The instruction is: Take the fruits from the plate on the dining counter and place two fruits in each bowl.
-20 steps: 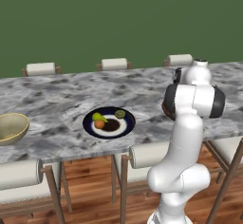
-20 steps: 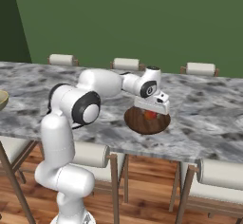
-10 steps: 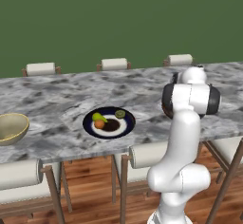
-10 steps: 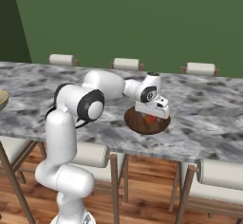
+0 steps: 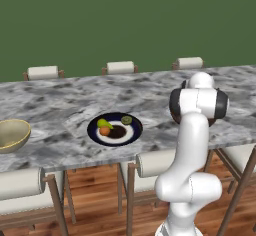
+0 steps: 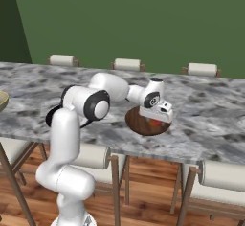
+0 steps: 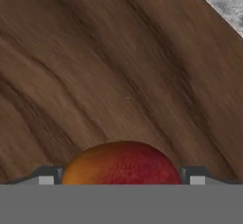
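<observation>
Green wall behind a long marbled counter [image 5: 60, 105] lined with white-backed stools [image 6: 127, 64]. Plate [image 5: 131, 134], dark-rimmed, lies near the counter's front edge and carries three fruits: a yellow-green elongated one [image 5: 104, 123], an orange one [image 5: 104, 130] touching it, and a small olive-green one [image 5: 126, 120] set apart on the far side. Tan bowl [image 5: 11, 135] stands well to the left of the plate. Brown bowl [image 6: 143, 122] sits to the right, under the gripper [image 6: 156, 121]. Jaws stand wide, one fingertip on each side of an orange-red fruit [image 7: 121, 163] that lies in the brown bowl; whether the fingertips touch it cannot be told.
</observation>
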